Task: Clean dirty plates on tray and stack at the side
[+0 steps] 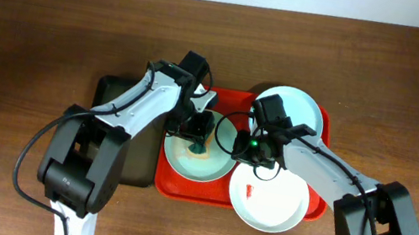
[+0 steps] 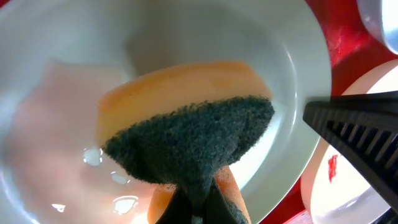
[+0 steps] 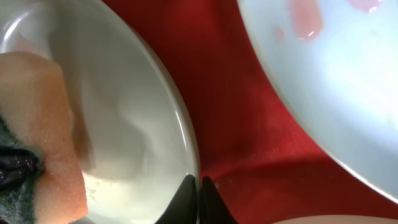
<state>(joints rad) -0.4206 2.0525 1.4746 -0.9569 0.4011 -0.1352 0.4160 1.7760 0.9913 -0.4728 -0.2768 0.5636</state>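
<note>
Three pale plates lie on the red tray [image 1: 233, 104]. On the left plate [image 1: 184, 165] my left gripper [image 1: 200, 133] presses an orange sponge [image 2: 180, 93] with a dark green scouring face; the gripper [image 2: 199, 202] is shut on that sponge. My right gripper [image 1: 242, 145] is shut on the same plate's right rim [image 3: 186, 143], its fingertips [image 3: 199, 182] pinched over the edge. A second plate [image 1: 296, 106] sits at the tray's back right with a faint pink smear [image 3: 305, 22]. The third plate [image 1: 268, 200], at the front right, carries a small red smear [image 1: 249, 191].
A dark green-black tray [image 1: 116, 89] lies left of the red tray, partly under my left arm. Brown wooden table [image 1: 35, 37] surrounds both trays. The front right plate overhangs the red tray's front rim.
</note>
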